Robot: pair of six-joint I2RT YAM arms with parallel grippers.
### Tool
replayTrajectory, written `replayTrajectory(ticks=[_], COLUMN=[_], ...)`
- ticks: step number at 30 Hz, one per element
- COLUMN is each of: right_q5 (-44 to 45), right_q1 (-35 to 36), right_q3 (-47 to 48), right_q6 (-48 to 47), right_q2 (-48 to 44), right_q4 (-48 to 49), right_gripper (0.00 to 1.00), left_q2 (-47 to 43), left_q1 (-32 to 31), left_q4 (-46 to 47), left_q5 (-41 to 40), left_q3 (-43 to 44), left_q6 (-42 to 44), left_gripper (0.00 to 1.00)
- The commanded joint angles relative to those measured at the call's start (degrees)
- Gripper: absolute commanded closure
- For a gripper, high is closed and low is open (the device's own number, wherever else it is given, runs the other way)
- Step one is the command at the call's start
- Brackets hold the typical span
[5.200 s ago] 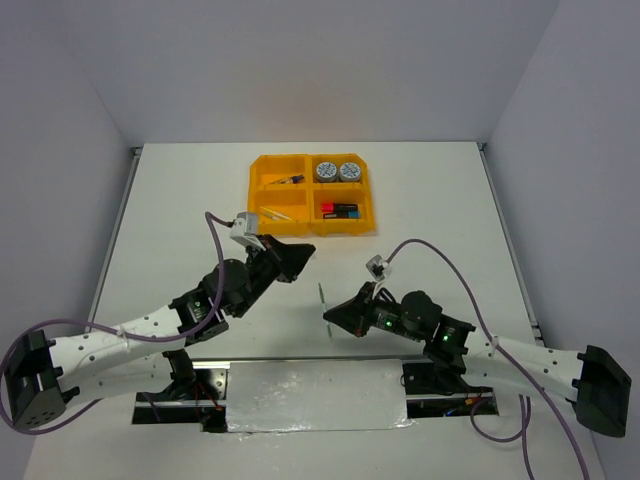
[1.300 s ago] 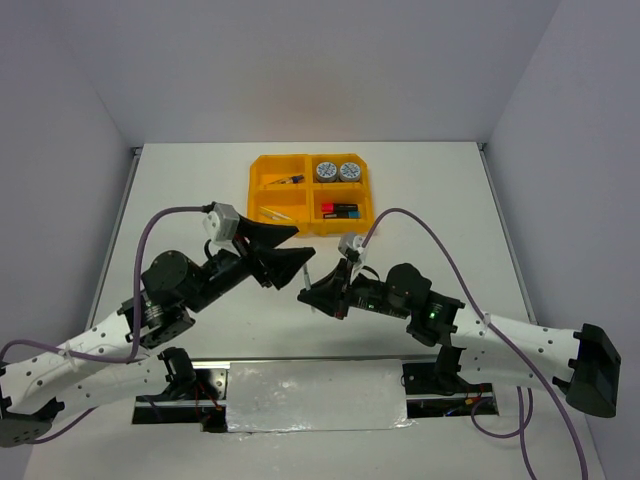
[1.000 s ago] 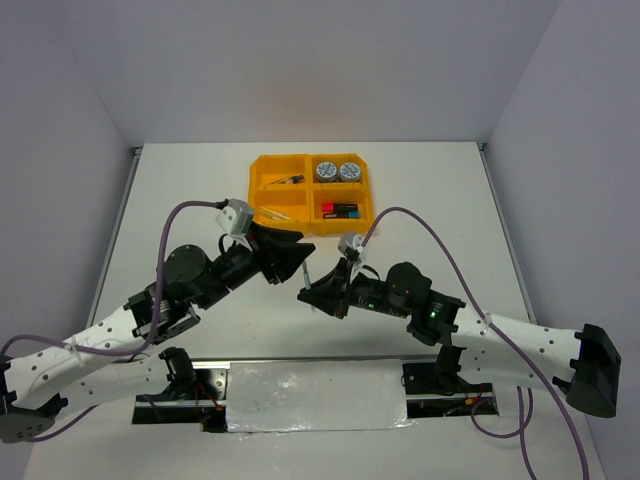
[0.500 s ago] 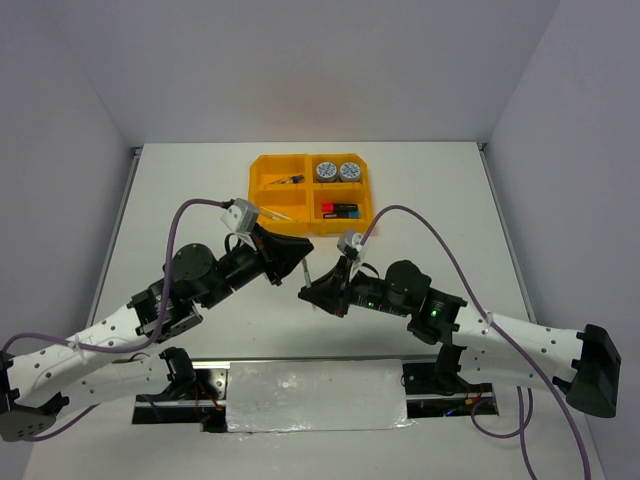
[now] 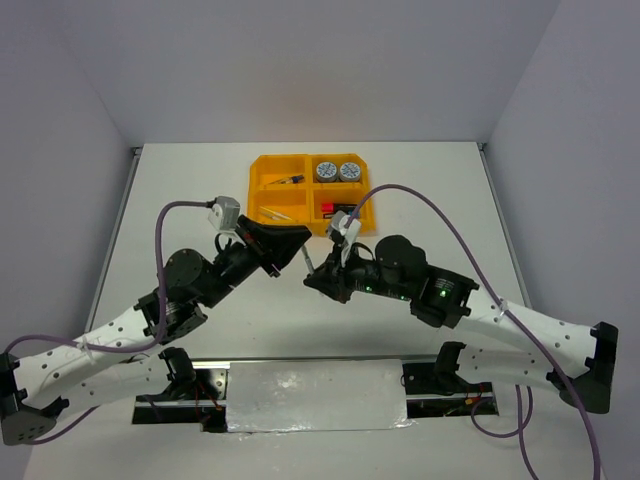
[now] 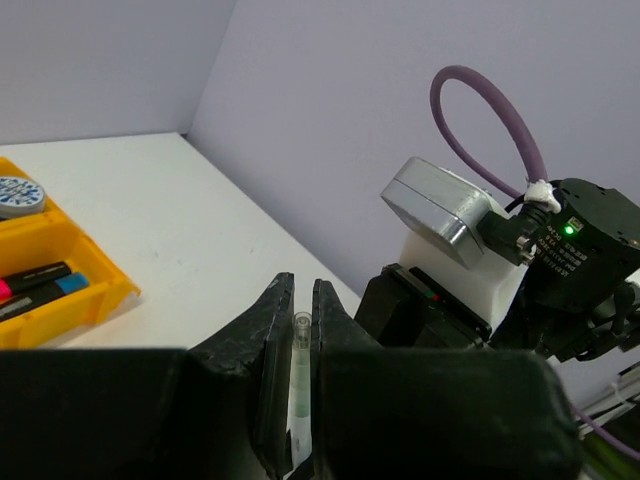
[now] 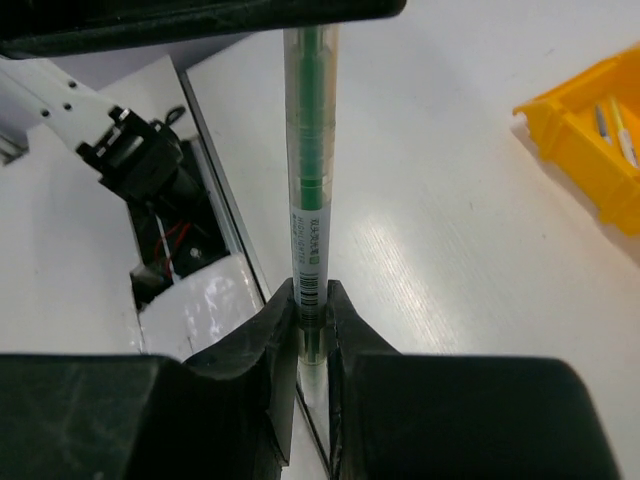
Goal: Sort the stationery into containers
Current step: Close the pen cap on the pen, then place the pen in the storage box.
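Above the white counter [image 5: 450, 200], short of the orange-yellow tray [image 5: 251, 190], newly closing left jaws on the thin pale pen's [image 7: 306, 150] top, keeping right jaws clamped below, handing it across.

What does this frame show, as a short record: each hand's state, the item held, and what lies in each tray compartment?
left hand: shut on one end of the pen
right hand: shut on the pen's other end
pen: thin, clear, green core, spanning both hands
tray: orange-yellow, four compartments
far-right compartment: two tape rolls
near-right compartment: highlighters
near-left compartment: pale pens
far-left compartment: small dark item, kind unclear
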Motion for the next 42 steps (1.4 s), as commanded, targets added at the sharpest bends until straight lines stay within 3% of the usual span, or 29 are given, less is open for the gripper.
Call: replayTrajectory(ticks=[1,11,14,15,16,17,19,20,22,27,29,31,34,42], right_q5=[2.5,0.4,-0.2,-0.5,-0.8,-0.8,-2.0,-2.8,-5.0,-3.1,-5.7,-7.4,-5.9,4.4], right_q1=[-1.5,-3.4,-3.3,-3.3,-3.4,-3.4,-3.5,-3.6,-3.8,-5.9,-10.2,-12.7,-14.9,-17.1], right_q3=[12.5,21.1,17.9,16.9,15.9,14.0,12.3,11.0,10.8,13.2,16.5,19.7,32.6,61.7], right_q6=[-5.1,-7.5,-7.3,-8.2,-8.8,-10.0,-12.2,-13.9,-15.7,-22.1,-23.3,-24.5,-29.6,-36.2], right_q2=[-0.2,4.2,4.3,4.8,5.1,5.8,7.3,7.8,10.1,16.4,20.9,24.6,37.1,64.8], right_q4=[11.6,7.4,7.9,7.9,7.7,6.9,6.1,5.9,3.3,-2.1,-4.5,-7.3,-14.0,-32.4], right_gripper=[1.0,1.0,1.0,1.0,1.0,1.0,1.0,1.0,1.0,1.0,1.0,1.0,1.0,0.98], left_q2=[4.2,5.3,4.2,4.0,3.7,3.4,3.2,3.1,2.6,1.0,-1.4,-4.3,-7.5,-13.0], left_q1=[-1.7,-6.0,-6.0,-6.0,-6.0,-6.0,-5.7,-5.5,-5.1,-4.9,-4.9,-4.9,-4.9,-5.0], left_q4=[-10.5,-11.9,-19.8,-23.6,-27.4,-34.7,-41.4,-44.1,-50.0,-61.2,-65.3,-66.0,-66.0,-66.8], left_q5=[10.1,8.7,1.3,-2.2,-11.2,-16.0,-28.8,-32.1,-39.9,-50.1,-52.7,-53.5,-49.3,-38.3], left_q3=[-7.1,-10.0,-6.9,-3.3,-1.1,1.4,9.0,11.8,19.4,33.5,34.0,31.0,22.8,10.5], left_q6=[-3.8,-4.4,-4.2,-4.4,-5.0,-6.6,-9.2,-9.8,-10.7,-14.4,-15.5,-12.8,-6.8,-3.5], left_gripper=[1.0,1.0,0.99,0.93,0.84,0.66,0.46,0.2,0.01,0.01,0.01,0.01,0.01,0.01])
